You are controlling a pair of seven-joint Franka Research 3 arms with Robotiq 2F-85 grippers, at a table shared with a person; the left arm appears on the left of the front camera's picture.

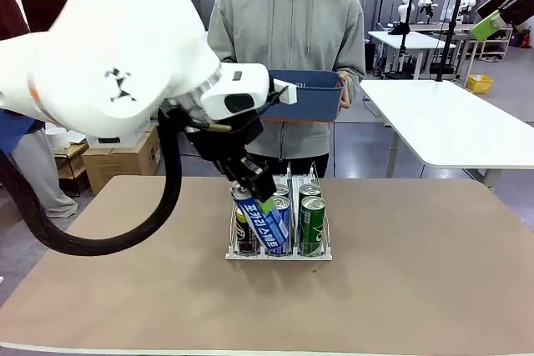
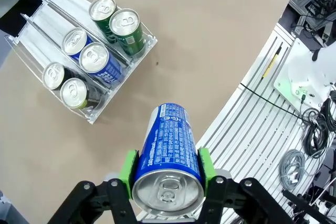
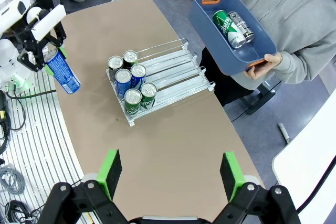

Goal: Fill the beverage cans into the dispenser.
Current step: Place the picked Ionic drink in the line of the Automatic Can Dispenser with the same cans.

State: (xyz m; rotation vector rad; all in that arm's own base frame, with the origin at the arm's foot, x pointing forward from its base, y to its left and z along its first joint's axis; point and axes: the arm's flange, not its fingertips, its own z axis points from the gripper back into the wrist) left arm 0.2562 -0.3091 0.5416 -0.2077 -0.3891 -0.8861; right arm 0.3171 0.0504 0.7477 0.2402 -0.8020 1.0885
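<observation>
My left gripper (image 1: pixel 253 185) is shut on a blue-and-white beverage can (image 1: pixel 265 223), held tilted in the air on the near side of the dispenser (image 1: pixel 279 254). In the left wrist view the green pads (image 2: pixel 128 167) clamp this can (image 2: pixel 169 153) near its silver top. The dispenser (image 2: pixel 31 24) holds several cans at its front end: two green (image 2: pixel 126 23), two blue (image 2: pixel 95 59) and two dark (image 2: pixel 73 93). My right gripper (image 3: pixel 171 170) hangs open high above the table, with nothing between its fingers. From there the dispenser (image 3: pixel 178 69) and the left gripper (image 3: pixel 44 48) with its can (image 3: pixel 63 71) show below.
A person at the far side holds a blue bin (image 3: pixel 210 35) with a green can (image 3: pixel 226 22) and a silver can (image 3: pixel 240 25) lying in it. The rear halves of the dispenser lanes are bare. A white table (image 1: pixel 450 118) stands at the back right.
</observation>
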